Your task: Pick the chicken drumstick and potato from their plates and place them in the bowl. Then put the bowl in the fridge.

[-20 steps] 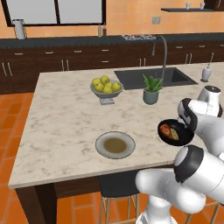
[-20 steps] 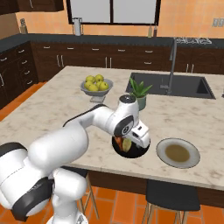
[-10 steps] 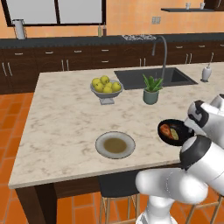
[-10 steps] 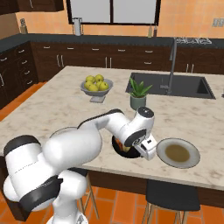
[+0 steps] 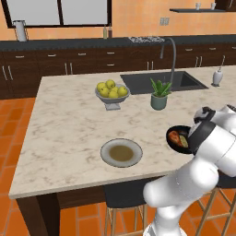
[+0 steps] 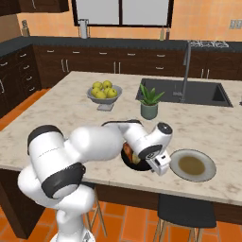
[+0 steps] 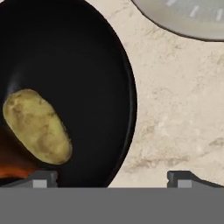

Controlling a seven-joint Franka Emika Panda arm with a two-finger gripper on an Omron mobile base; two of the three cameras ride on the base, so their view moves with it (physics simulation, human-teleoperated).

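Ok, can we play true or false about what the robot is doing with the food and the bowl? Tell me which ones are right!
1. The potato is lying inside the black bowl. True.
2. The chicken drumstick is on a plate. False: it is in the black bowl too, next to the potato.
3. The gripper is squeezing the potato. False: its jaws are wide open, one fingertip over the bowl and the other over the counter.
4. The plate seen in the left base view has no food on it. True.
5. The grey fruit bowl holds red apples. False: it holds yellow fruit.
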